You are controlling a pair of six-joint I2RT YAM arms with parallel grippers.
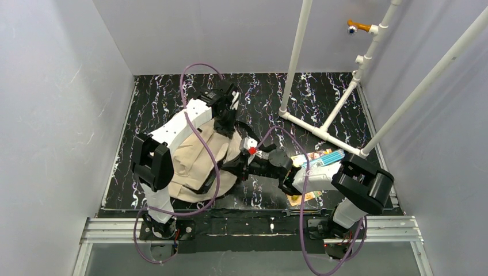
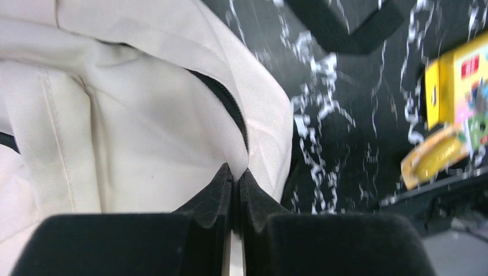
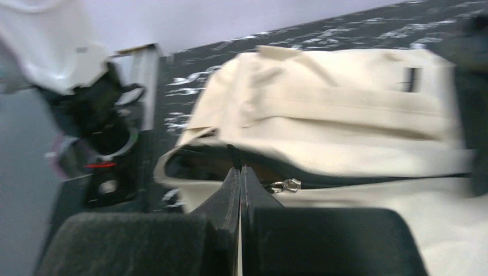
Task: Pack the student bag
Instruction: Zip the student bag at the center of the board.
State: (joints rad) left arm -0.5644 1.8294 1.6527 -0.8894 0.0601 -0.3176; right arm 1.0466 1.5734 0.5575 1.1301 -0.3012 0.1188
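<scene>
Metal rail (image 1: 103, 230), marbled tabletop (image 1: 161, 98), student bag (image 1: 187, 155), grey walls (image 1: 57, 86)

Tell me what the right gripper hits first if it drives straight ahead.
The student bag: the right gripper, jaws shut, points at the rim of its zip opening, left of the zipper pull. It may be touching it; depth is unclear.

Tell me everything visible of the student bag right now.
The student bag is soft beige fabric, slumped on the black marbled table under the left arm. Its zip is partly open, dark inside, with the metal pull drawn toward the right pincer. The left pincer is shut on fabric beside the zip; the right pincer is shut at the mouth's rim.
</scene>
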